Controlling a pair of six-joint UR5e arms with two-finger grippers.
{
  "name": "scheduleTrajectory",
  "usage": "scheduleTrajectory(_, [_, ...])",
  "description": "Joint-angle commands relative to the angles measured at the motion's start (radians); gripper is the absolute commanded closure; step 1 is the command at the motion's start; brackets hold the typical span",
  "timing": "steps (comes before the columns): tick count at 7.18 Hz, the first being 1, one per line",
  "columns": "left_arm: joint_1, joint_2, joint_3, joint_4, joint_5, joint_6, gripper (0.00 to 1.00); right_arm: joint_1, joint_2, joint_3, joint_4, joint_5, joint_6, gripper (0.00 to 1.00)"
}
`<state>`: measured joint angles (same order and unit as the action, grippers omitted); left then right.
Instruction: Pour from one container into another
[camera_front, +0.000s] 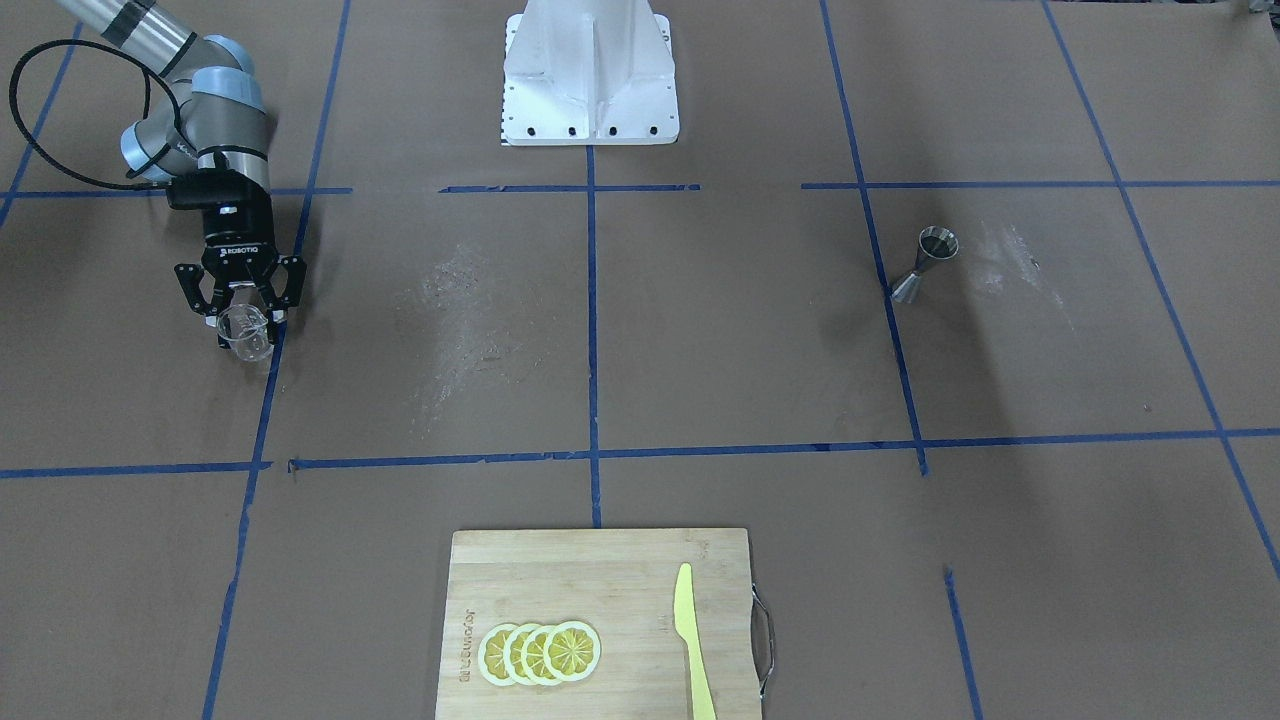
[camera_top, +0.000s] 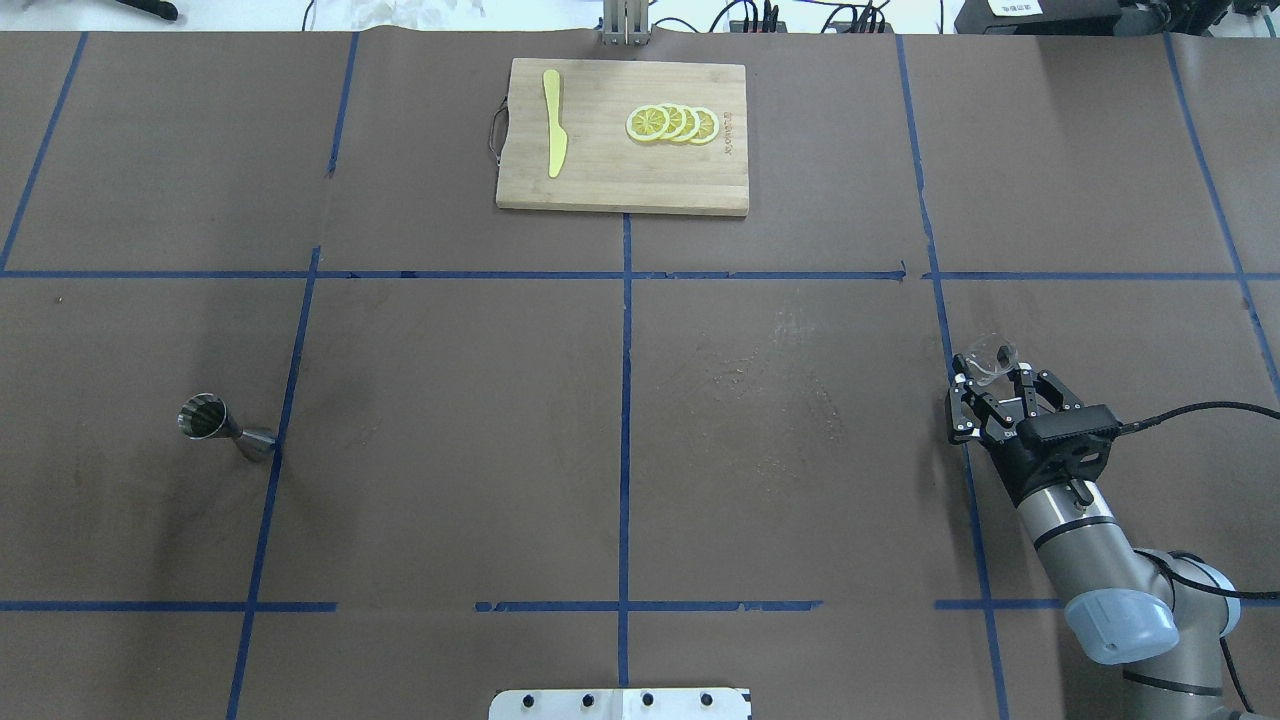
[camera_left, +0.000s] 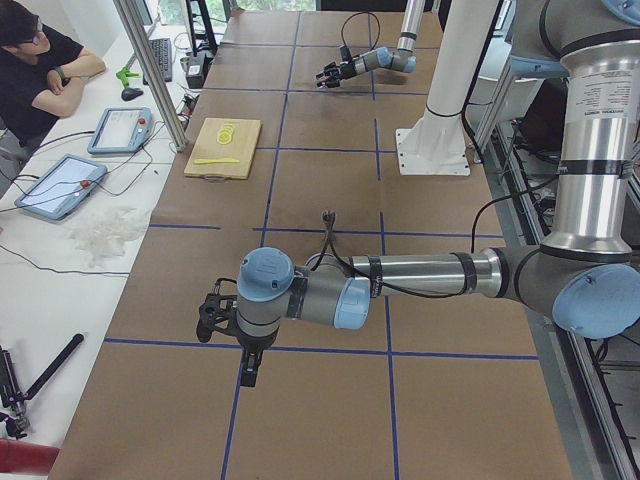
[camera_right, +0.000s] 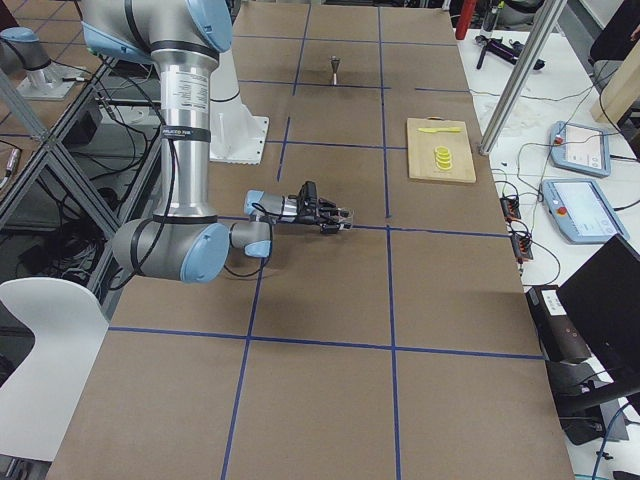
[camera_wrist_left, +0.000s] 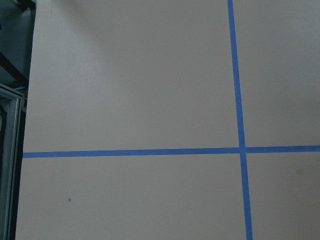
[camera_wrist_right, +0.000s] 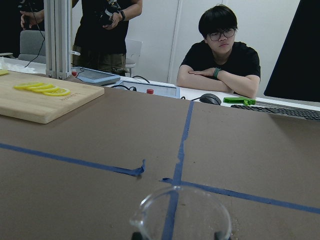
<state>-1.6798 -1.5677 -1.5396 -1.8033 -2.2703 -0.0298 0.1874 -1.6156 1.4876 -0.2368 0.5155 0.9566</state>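
A clear glass beaker (camera_top: 990, 358) with a small spout sits between the fingers of my right gripper (camera_top: 992, 382), which reaches in level from the side and is shut on it. The front view shows the same gripper (camera_front: 243, 312) and glass beaker (camera_front: 246, 338), and the glass beaker's rim (camera_wrist_right: 182, 212) fills the bottom of the right wrist view. A steel jigger (camera_top: 226, 428) stands far across the table, also seen as the jigger (camera_front: 926, 262). My left gripper (camera_left: 205, 322) shows only in the left side view, high over the table end; it is open.
A bamboo cutting board (camera_top: 600, 185) at the far edge carries lemon slices (camera_top: 672, 123) and a yellow knife (camera_top: 553, 135). The white robot base (camera_front: 590, 80) stands at the middle of the near edge. Blue tape lines grid the brown paper. People (camera_wrist_right: 220, 55) sit beyond the far edge.
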Motion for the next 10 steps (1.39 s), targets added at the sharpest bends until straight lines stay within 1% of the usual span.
scheduleTrajectory(1, [0.0,0.0,0.001,0.001,-0.002,0.001,0.0,-0.005,-0.006,-0.004,0.001,0.0,0.001,1.0])
scheduleTrajectory(2, [0.002,0.0,-0.001,0.001,0.0,0.001,0.0,-0.006,-0.006,-0.01,0.001,0.0,0.002,0.97])
scheduleTrajectory(3, [0.002,0.0,-0.001,0.001,0.0,0.001,0.0,-0.009,-0.006,-0.01,0.001,0.001,0.019,0.89])
scheduleTrajectory(6, [0.003,0.0,-0.001,-0.001,-0.002,0.001,0.0,-0.02,-0.006,-0.01,0.001,0.001,0.039,0.73])
scheduleTrajectory(7, [0.003,0.0,-0.001,-0.001,-0.002,0.001,0.0,-0.023,-0.006,-0.01,0.001,0.001,0.039,0.66])
scheduleTrajectory(8, [0.003,0.0,-0.001,-0.001,-0.002,0.001,0.0,-0.026,-0.006,-0.01,0.001,0.001,0.054,0.52])
scheduleTrajectory(9, [0.003,0.0,-0.001,-0.001,-0.002,-0.001,0.0,-0.029,-0.006,-0.01,0.001,0.001,0.071,0.36])
scheduleTrajectory(10, [0.003,0.0,-0.001,-0.001,-0.002,-0.001,0.0,-0.029,-0.006,-0.01,0.002,0.001,0.071,0.27])
